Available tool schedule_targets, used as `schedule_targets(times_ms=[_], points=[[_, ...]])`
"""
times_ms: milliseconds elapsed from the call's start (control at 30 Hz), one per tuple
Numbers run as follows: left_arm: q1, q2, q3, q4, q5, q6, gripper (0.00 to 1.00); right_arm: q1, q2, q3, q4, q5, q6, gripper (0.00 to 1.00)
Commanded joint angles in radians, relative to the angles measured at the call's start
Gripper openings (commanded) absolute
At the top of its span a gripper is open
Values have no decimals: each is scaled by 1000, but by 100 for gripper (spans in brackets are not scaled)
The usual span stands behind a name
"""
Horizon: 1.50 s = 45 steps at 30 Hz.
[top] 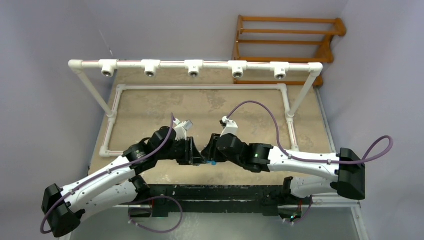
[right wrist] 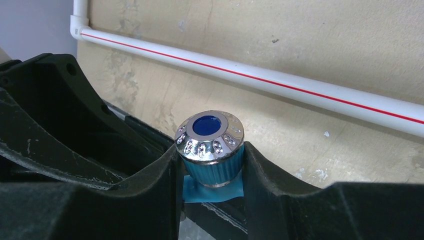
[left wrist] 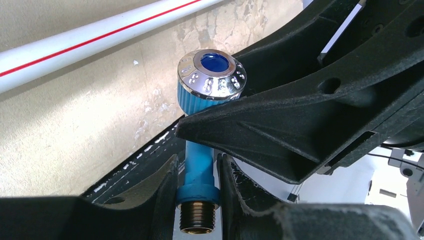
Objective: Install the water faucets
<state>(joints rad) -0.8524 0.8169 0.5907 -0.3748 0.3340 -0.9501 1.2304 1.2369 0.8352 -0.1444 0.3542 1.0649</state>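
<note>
far pipe rail (top: pixel 215 65), tee sockets (top: pixel 193 68) open, well ahead of my arms | left gripper (left wrist: pixel 197 172) clamped on faucet (left wrist: pixel 200 160) stem beside the threads (left wrist: pixel 198 220) | right gripper (right wrist: pixel 210 167) clamped on its knob (right wrist: pixel 210 137) | faucet held mid-table, near edge; I read its long axis knob-to-threads, threads bare

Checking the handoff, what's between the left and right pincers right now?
The blue faucet: left pincer grips its body above the threaded end, right pincer its knob. Both wrist views show it; from above only a blue speck.

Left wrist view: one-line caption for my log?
Left end effector clamps small blue plastic chrome-capped tap just above its threaded end.
</note>
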Motion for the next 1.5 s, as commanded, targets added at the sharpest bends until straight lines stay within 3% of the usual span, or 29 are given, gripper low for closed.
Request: schedule_targets(times_ms=[0,167,400,500,700,967,1133,1300,1467], points=[[-4,-28,-8,66,38,14,0,6,-10,-2,35,26,25,1],[-4,-34,-28,102,72,15,0,6,-18,-10,37,23,29,37],[-4,-48,-41,140,115,22,0,6,-96,-52,-14,24,72,67],[-4,-54,-48,150,130,16,0,6,-160,-72,-37,16,67,75],[-4,-82,-78,205,151,-10,0,6,-377,-129,-36,-45,-6,79],[0,-119,-123,441,262,-41,0,6,-658,-183,1,-238,-167,80],[46,-124,-142,607,394,-82,0,6,-696,-158,-6,-306,-231,78],[150,-105,-192,876,586,-223,0,5,-688,-132,15,-352,-268,74],[171,-99,-189,949,653,-263,0,5,-681,-130,98,-428,-294,72]])
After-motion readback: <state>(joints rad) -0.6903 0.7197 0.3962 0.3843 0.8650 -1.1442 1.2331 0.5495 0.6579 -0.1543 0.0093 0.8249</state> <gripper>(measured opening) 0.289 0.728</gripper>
